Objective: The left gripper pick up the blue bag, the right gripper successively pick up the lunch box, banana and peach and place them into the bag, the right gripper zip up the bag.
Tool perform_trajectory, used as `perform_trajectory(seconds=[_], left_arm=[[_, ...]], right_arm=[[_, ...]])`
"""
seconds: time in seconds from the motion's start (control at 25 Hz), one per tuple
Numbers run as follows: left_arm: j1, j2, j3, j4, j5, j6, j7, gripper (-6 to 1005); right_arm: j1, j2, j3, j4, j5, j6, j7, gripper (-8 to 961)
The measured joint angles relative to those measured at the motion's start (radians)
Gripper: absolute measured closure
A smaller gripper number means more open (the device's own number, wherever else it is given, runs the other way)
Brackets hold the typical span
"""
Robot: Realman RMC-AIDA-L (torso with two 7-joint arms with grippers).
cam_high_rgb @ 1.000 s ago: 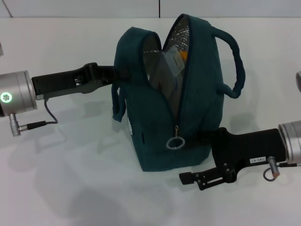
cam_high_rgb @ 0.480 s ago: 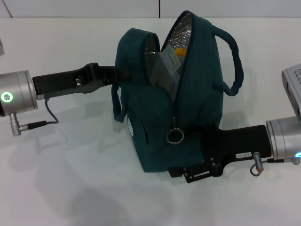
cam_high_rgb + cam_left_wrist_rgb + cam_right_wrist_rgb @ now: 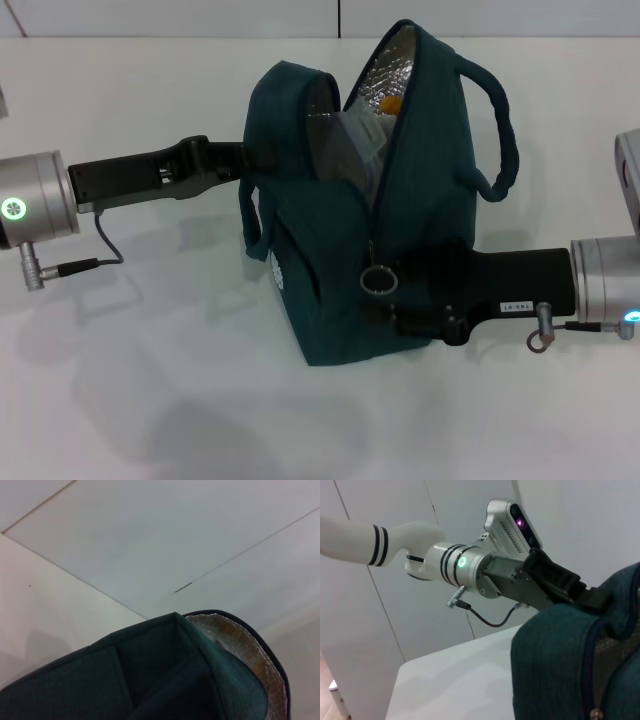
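The blue bag stands upright near the middle of the white worktop, with its mouth wide open at the top. Inside, against the silver lining, the clear lunch box leans, and a small yellow-orange part, probably the banana, shows above it. The peach is not visible in any view, so I cannot tell if it is already inside.

The left gripper comes in from the robot's left and meets the bag's upper left edge. It seems to hold the fabric there, its jaws nearly closed. The left wrist view shows the bag's rim and lining very close, and much of the white wall and table.

The right gripper is low, pressed against the front of the bag at the lower end of the zipper. The silver ring pull hangs just at its tip, touching or nearly touching it. Whether the jaws are around the ring or only beside it, the pictures do not show.

In my judgement the step in hand is the zipping. The zipper line runs from the ring pull up along the front edge toward the top of the bag, so the pull must travel upward and away from the right gripper's present low position, while the left gripper keeps the bag steady.
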Motion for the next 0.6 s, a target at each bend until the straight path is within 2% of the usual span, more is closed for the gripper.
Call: perform_trajectory(seconds=[0.16, 0.4, 0.48, 0.6], left_arm=[[-0.001, 0.001, 0.0, 0.0, 0.0, 0.0, 0.0, 949], [-0.002, 0.001, 0.0, 0.0, 0.0, -0.003, 0.0, 949], [-0.003, 0.002, 0.0, 0.0, 0.0, -0.003, 0.0, 949], [-0.003, 0.002, 0.0, 0.0, 0.0, -0.003, 0.0, 950]], right_arm=[[-0.001, 0.0, -0.009, 0.0, -0.004, 0.005, 0.0, 473], [-0.01, -0.002, -0.004, 0.0, -0.002, 0.014, -0.009, 688], [-0.011, -0.001, -0.004, 0.0, -0.001, 0.014, -0.017, 908], [-0.012, 0.0, -0.004, 0.0, -0.001, 0.014, -0.021, 919]])
